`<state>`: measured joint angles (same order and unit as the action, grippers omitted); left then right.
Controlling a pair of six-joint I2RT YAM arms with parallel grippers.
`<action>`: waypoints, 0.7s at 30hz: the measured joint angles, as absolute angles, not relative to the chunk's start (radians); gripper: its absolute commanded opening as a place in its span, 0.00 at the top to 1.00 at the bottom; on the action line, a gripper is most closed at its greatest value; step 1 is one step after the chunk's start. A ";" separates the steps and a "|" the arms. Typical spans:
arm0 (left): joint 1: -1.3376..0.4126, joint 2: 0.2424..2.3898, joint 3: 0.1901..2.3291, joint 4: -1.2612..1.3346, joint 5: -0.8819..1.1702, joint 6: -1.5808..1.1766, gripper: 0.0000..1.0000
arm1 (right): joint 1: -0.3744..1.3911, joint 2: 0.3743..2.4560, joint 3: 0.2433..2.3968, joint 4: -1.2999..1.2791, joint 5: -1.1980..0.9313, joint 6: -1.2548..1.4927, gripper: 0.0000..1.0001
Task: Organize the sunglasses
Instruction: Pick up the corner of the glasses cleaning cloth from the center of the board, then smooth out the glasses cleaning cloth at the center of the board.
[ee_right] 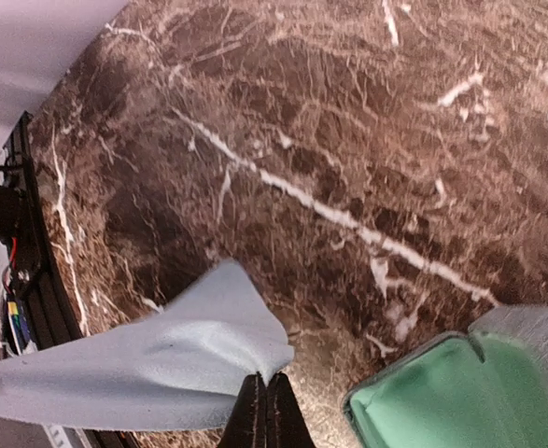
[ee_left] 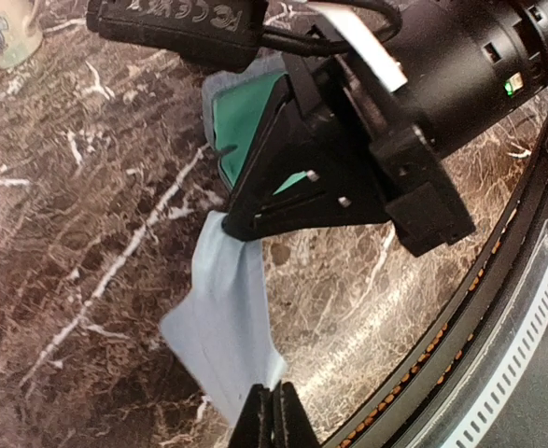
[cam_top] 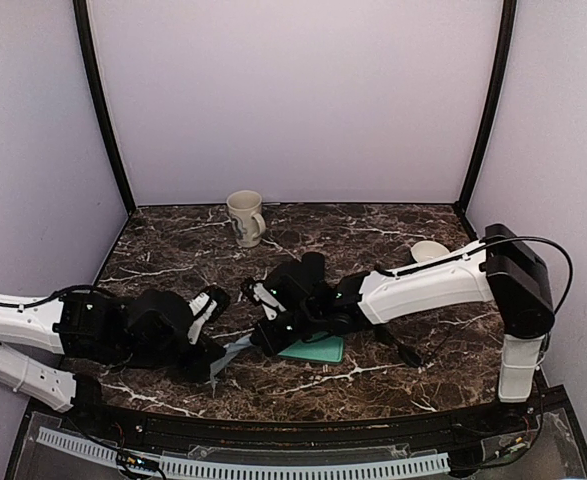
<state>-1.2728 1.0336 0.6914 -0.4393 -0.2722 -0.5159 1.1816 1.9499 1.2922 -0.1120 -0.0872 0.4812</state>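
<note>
Nearest to us, at the near edge of the worktop (cam_top: 173, 250), the left end effector (cam_top: 216, 372) lies low over the dark marbled surface. Its fingers are pressed together on one corner of a pale blue cloth (cam_top: 235, 350). In the left wrist view the two black fingertips (ee_left: 259, 420) meet with the cloth's (ee_left: 222, 327) lower corner pinched between them. From there the fabric rises away towards the other arm.

Just beyond it, the right end effector (cam_top: 258, 340) is clamped on the opposite end of the same cloth. In the right wrist view its jaws are closed together (ee_right: 266, 411) with a fold of the fabric (ee_right: 161, 364) caught at their tips. The rest of the cloth hangs off to the left above the marble, so it is stretched between the two arms and lifted off the surface.

Right beside the right end effector lies an open case (cam_top: 313, 350) with a green lining and a grey outer edge, resting flat on the worktop. Both wrist views show part of it (ee_left: 245, 121) (ee_right: 460, 392).

The sunglasses lie just to the right of the case, under the right arm. The top external view shows them, and the arms cover the middle of the worktop.

Farther back on the right sits a small pale round object (cam_top: 430, 250), partly hidden behind the right arm. Farthest away, near the back wall, a cream mug (cam_top: 245, 217) stands upright.
</note>
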 measured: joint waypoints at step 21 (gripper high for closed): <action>-1.304 1.237 0.735 -0.427 -0.159 -0.369 1.00 | 1.145 1.841 1.199 -0.129 -0.165 0.522 1.00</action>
<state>-1.3037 1.2369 0.7353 -0.4274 -0.1589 -0.3687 1.1446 1.8412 1.1988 -0.1287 -0.1646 0.5217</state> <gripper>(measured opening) 0.006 0.007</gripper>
